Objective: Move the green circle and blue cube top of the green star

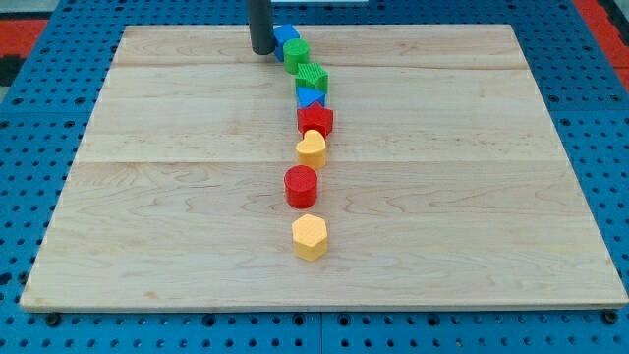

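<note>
My tip [262,50] rests on the board near the view's top, just left of the blue cube [286,36] and touching or nearly touching it. The green circle [296,55] sits right below the blue cube, against it. The green star [313,78] lies just below and right of the green circle. These three form a tight diagonal chain running down to the right.
Below the star, a column continues down the board: a blue triangular block [310,97], a red block [315,120], a yellow heart [312,148], a red cylinder [302,186] and a yellow hexagon [310,236]. The wooden board [147,197] lies on a blue pegboard.
</note>
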